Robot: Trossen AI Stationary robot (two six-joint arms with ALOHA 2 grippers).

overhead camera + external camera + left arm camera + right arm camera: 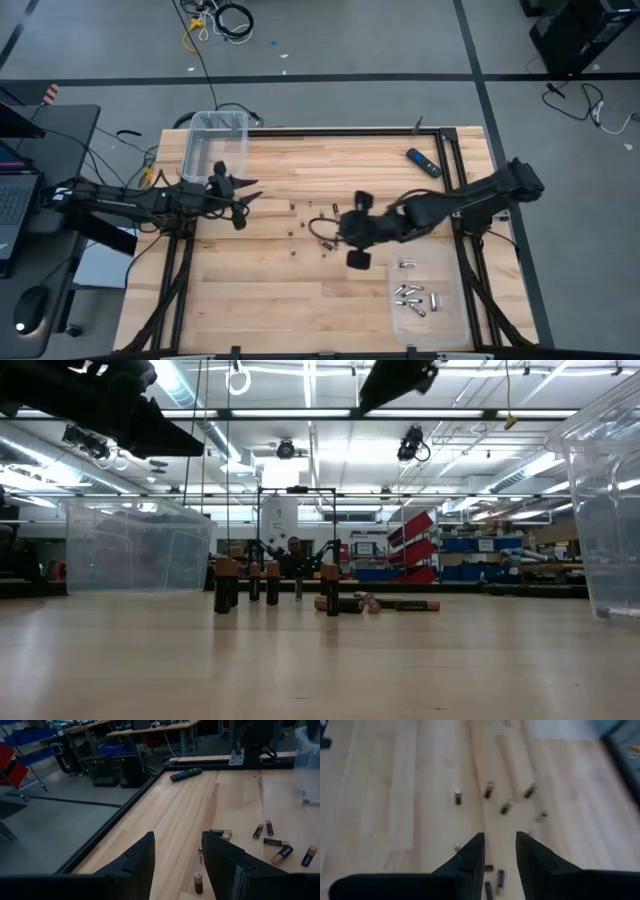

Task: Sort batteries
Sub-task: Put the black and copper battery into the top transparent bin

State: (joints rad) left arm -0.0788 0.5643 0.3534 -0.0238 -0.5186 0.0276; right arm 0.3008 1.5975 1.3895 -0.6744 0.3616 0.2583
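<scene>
Both grippers are seen with jaws apart, nothing held: left gripper (177, 865), right gripper (500, 852) above scattered batteries (490, 790).

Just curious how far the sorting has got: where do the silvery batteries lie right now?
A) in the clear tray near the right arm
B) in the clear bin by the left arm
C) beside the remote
A: the silvery batteries lie inside the clear tray, below the right arm.

Scattered batteries (310, 232) mid-table; bins and remote near the edges.
</scene>
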